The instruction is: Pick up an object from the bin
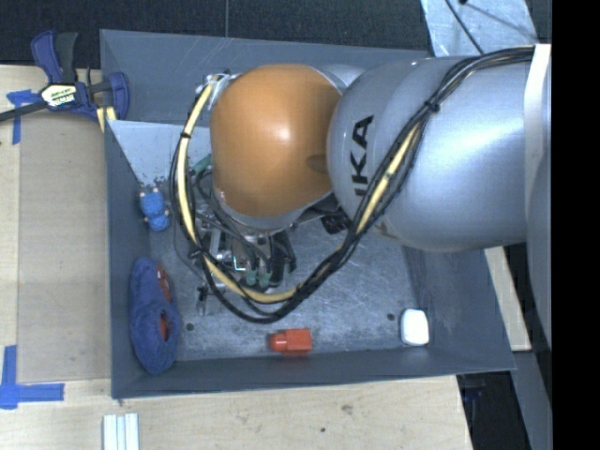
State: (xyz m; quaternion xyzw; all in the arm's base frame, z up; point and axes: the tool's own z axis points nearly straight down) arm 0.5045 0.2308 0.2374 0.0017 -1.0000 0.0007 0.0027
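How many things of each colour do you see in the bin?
Blue: 2, the small blue thing and the blue cloth bundle
Red: 1, the red block
White: 1, the white block
Total: 4; the arm may hide others.

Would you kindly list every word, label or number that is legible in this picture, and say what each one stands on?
"KA": large dark letters running sideways on the silver arm; the rest of the word is hidden by the black cables.
Nothing readable shows on the red block, the white block or the blue cloth thing.
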